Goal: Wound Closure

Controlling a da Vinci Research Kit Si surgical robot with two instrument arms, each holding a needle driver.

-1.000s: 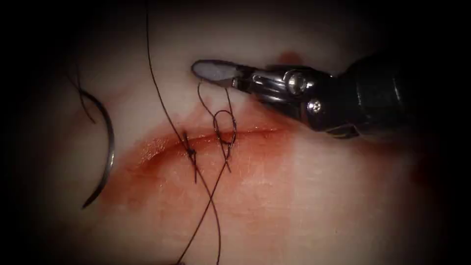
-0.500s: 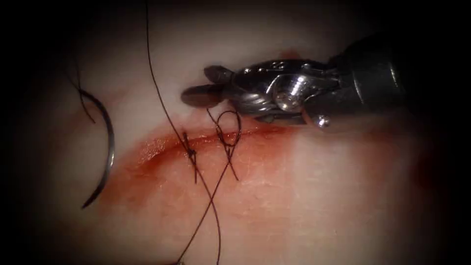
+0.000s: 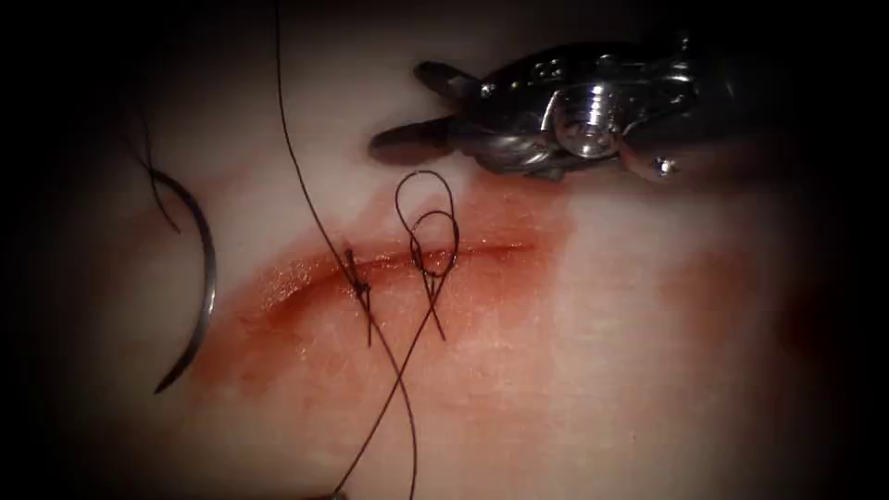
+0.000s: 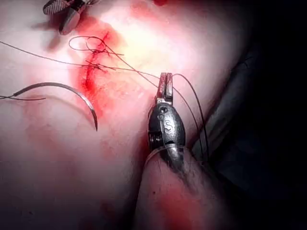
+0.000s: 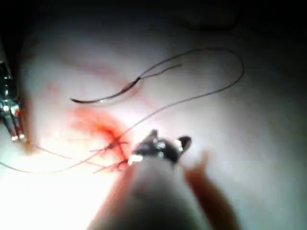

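Lying loose left of the cut (image 3: 407, 259) — needle (image 3: 199, 278), right tool (image 3: 417, 111) fingers apart, empty, left tool (image 4: 165, 86) clamped on thread (image 3: 296, 167).

The pale, glistening pork-belly tissue (image 3: 593, 370) carries a curved cut (image 3: 398, 264) running across the middle of the endoscope frame, ringed by a smear of red fluid (image 3: 278, 324). The dark, curved steel needle (image 3: 199, 278) lies free on the tissue at the left of the frame, left of the cut, not in the tissue and held by nothing; its point faces the lower left. Thin dark thread (image 3: 306, 185) runs from the upper edge down across the cut to the lower edge. Two stitches sit on the cut: a knotted one (image 3: 359, 289) with short ends, and just right of it a loose double loop (image 3: 428, 218) standing above the cut.
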